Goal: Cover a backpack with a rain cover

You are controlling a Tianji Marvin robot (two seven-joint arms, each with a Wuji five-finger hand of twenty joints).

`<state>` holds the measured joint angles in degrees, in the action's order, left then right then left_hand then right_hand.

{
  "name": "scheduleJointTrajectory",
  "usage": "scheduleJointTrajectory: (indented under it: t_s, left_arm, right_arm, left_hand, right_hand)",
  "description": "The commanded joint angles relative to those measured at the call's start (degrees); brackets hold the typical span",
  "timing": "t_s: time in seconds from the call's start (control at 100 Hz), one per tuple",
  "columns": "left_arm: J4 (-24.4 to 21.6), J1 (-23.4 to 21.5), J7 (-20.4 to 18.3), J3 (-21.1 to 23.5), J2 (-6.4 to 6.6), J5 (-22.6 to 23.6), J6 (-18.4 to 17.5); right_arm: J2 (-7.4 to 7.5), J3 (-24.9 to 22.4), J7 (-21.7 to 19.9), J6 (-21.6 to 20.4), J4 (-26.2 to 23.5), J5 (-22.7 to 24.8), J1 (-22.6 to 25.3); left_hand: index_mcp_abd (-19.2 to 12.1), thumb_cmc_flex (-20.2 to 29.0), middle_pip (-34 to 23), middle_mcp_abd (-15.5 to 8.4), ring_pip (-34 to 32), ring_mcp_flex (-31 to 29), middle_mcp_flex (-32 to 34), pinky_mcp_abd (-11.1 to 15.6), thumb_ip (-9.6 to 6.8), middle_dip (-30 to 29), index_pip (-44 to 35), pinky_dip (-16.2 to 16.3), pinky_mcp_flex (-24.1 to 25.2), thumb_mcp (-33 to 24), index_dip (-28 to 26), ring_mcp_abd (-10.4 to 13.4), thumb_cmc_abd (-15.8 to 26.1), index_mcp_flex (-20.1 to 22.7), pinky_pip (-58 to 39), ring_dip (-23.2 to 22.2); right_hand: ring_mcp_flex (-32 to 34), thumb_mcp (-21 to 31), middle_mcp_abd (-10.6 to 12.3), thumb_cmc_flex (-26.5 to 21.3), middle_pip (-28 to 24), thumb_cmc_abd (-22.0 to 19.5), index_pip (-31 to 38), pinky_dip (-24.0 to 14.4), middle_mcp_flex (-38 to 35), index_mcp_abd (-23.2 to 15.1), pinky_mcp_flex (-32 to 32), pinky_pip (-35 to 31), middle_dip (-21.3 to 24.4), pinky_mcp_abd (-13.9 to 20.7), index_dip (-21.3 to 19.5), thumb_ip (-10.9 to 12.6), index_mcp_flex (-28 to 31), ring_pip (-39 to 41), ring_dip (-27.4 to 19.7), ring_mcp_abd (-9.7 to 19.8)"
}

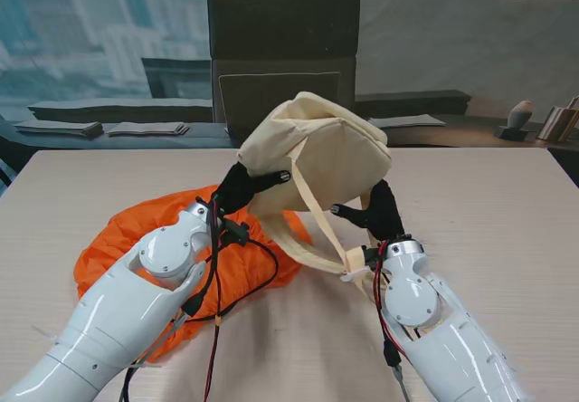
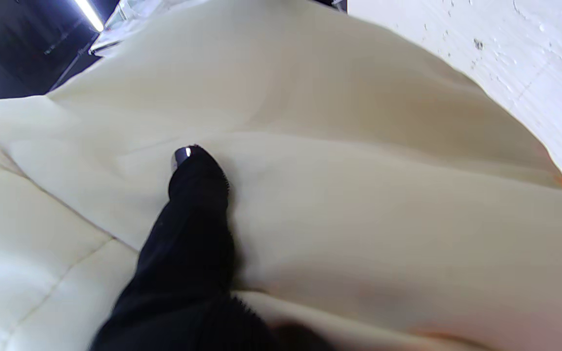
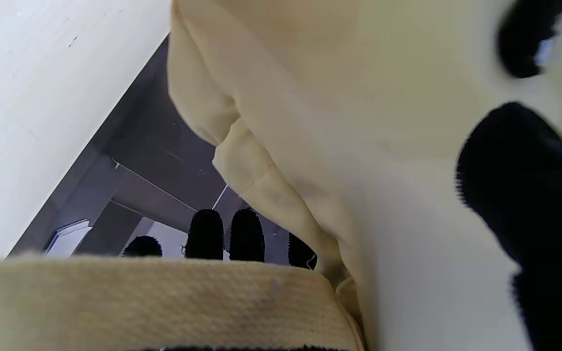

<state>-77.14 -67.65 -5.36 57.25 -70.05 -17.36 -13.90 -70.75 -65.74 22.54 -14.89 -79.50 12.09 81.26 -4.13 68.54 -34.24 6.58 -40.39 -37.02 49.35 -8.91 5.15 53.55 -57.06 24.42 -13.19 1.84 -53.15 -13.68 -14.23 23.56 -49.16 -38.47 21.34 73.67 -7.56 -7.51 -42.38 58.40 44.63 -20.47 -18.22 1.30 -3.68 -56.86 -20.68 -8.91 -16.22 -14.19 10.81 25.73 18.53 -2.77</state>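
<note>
At centre frame, the left hand (image 1: 237,187) grips a cream backpack (image 1: 317,153), holding it tilted above the table (image 1: 488,203), with the right hand open at the bag's lower right edge. Its straps (image 1: 318,221) trail down towards the right wrist. The orange rain cover (image 1: 136,234) lies crumpled at lower left, under the left arm.

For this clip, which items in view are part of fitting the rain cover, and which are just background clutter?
Part of the job: cream backpack, held up by the left hand; orange rain cover, lying crumpled on the table.

Just lying about: chair; papers on the ledge behind.
</note>
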Motion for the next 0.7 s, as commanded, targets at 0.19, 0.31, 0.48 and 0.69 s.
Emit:
scheduleJointTrajectory:
  t_s: [0.19, 0.31, 0.48, 0.69]
  left_arm:
    - [-2.0, -0.8, -5.0, 0.2, 0.83, 0.1, -0.8]
    - [-2.3, -1.2, -6.2, 0.8, 1.29, 0.3, -0.3]
    - [-2.1, -1.0, -7.1, 0.9, 1.53, 0.6, 0.5]
    - [-0.5, -0.2, -7.1, 0.3, 1.25, 0.9, 1.1]
  right_arm:
    - [-1.67, 1.4, -0.2, 1.0, 3.2, -1.9, -2.8]
    - [-2.29, 1.3, -0.7, 0.9, 2.7, -6.9, -3.0]
    - [-2.41, 0.4, -3.3, 2.2, -1.1, -13.8, -1.8]
    - [-2.85, 0.3, -2.0, 2.6, -3.8, -15.8, -1.0]
  left_hand:
    - [-4.0, 5.1, -4.9, -5.3, -1.0, -3.5, 3.7, 4.6, -1.11, 2.8, -6.0, -0.4, -2.4, -0.9, -4.9, 1.3, 6.3, 3.9, -0.1, -0.5]
    - [-3.9, 5.1, -5.2, -5.1, -1.2, -3.7, 4.0, 4.4, -1.1, 3.1, -5.7, -0.4, -2.5, -0.9, -4.9, 1.3, 6.1, 4.5, -0.2, -1.0]
    - [-3.9, 5.1, -4.5, -5.1, -0.6, -3.4, 3.9, 4.5, -1.18, 3.0, -5.4, -0.6, -2.1, -1.0, -5.2, 1.1, 6.1, 4.6, 0.1, -1.1]
    - [-4.3, 5.0, -2.7, -5.1, 0.9, -1.9, 3.1, 5.2, -1.35, 2.1, -4.6, -0.7, -0.2, -1.1, -5.1, 1.0, 6.2, 4.4, 0.6, -0.7]
  right_hand:
    - [-2.7, 1.1, 0.0, -0.6, 0.6, 0.1, 0.4, 0.0, 3.0, -0.7, -1.1, 2.5, 0.5, 2.7, 0.3, 0.2, -2.6, -0.1, -0.8, 1.7]
    - [1.8, 0.6, 1.3, -6.0, 0.0, -0.8, 4.1, -1.8, -4.0, -5.4, 0.1, 0.9, 0.3, 0.8, -2.0, 1.0, 6.5, 1.7, 0.0, 2.1]
    - [17.3, 1.5, 2.3, -16.9, -1.6, -1.8, 9.6, -3.0, -27.8, -10.6, 5.8, -1.8, -1.2, -4.4, -10.3, 1.6, 30.1, 8.2, 2.9, 0.5]
    - [36.1, 2.5, -0.2, -29.7, 2.6, -1.6, 22.0, -3.7, -44.2, -16.9, 28.1, -12.6, 2.9, -12.5, -15.7, -4.8, 42.5, 10.8, 1.8, -3.5]
